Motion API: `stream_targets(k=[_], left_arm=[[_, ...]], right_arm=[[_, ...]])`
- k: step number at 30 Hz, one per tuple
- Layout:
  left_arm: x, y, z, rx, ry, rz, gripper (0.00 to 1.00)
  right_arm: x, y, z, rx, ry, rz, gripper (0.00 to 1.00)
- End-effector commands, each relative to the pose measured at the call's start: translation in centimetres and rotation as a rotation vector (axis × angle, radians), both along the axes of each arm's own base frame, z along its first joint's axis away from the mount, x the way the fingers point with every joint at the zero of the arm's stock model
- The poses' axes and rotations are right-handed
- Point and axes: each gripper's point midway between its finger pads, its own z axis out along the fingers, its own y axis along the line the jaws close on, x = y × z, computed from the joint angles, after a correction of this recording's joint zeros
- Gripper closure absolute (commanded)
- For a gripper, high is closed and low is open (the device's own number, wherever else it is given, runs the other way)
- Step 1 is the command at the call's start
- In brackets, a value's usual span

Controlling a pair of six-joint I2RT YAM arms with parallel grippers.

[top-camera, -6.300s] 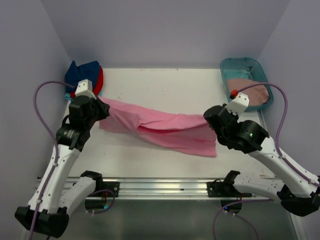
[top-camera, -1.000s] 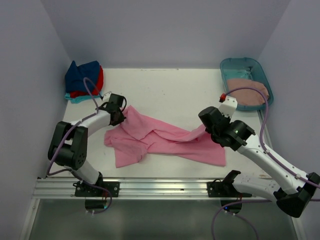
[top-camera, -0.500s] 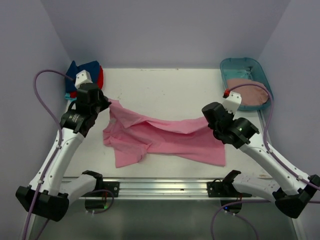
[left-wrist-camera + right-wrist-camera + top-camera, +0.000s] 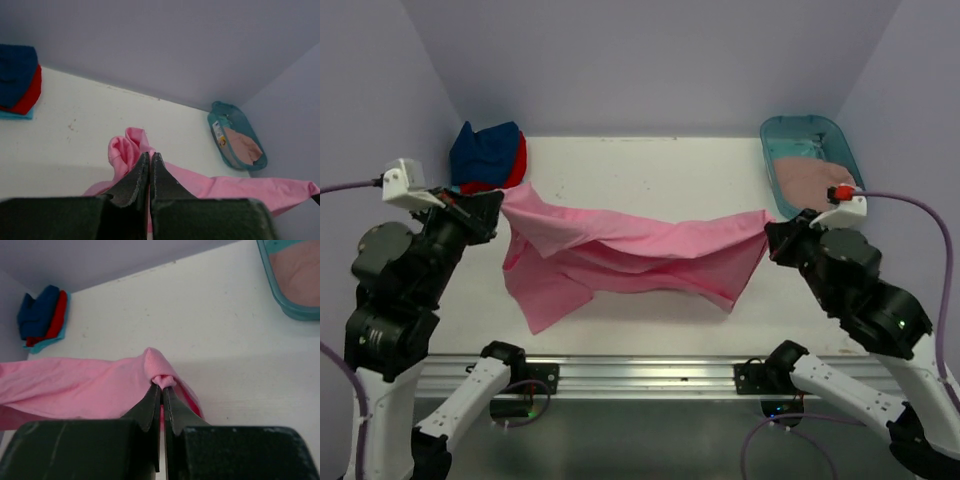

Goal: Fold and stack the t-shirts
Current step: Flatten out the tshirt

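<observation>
A bright pink t-shirt hangs stretched between my two grippers above the white table, its lower folds drooping toward the front left. My left gripper is shut on its left end, where pink cloth bunches around the closed tips. On the other side my right gripper is shut on the right end, a small wad of pink cloth pinched at its tips. Folded navy, red and turquoise t-shirts are stacked at the back left corner.
A teal plastic tub stands at the back right corner with a dusty rose t-shirt lying in it. Lilac walls close in the table on the left, back and right. A metal rail runs along the near edge.
Both arms have risen and moved apart, left gripper going left and right gripper going right. The pink shirt has been lifted off the table and pulled out wider between them.
</observation>
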Motion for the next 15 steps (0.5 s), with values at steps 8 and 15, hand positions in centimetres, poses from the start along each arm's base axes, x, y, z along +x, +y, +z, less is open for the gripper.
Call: stream_targets(k=[8,15], left_arm=[[-16.4,1.1,14.9,0.025,-0.591,-0.176,1.0],[-11.9,0.3,13.7,0.102,-0.562,-0.159,1.0]], right_arm=[[-9.0,-4.8,15.3,0.176,-0.513,0.2,1.0],[-4.8,-5.5,12.9,0.024,-0.325,0.017,1.0]])
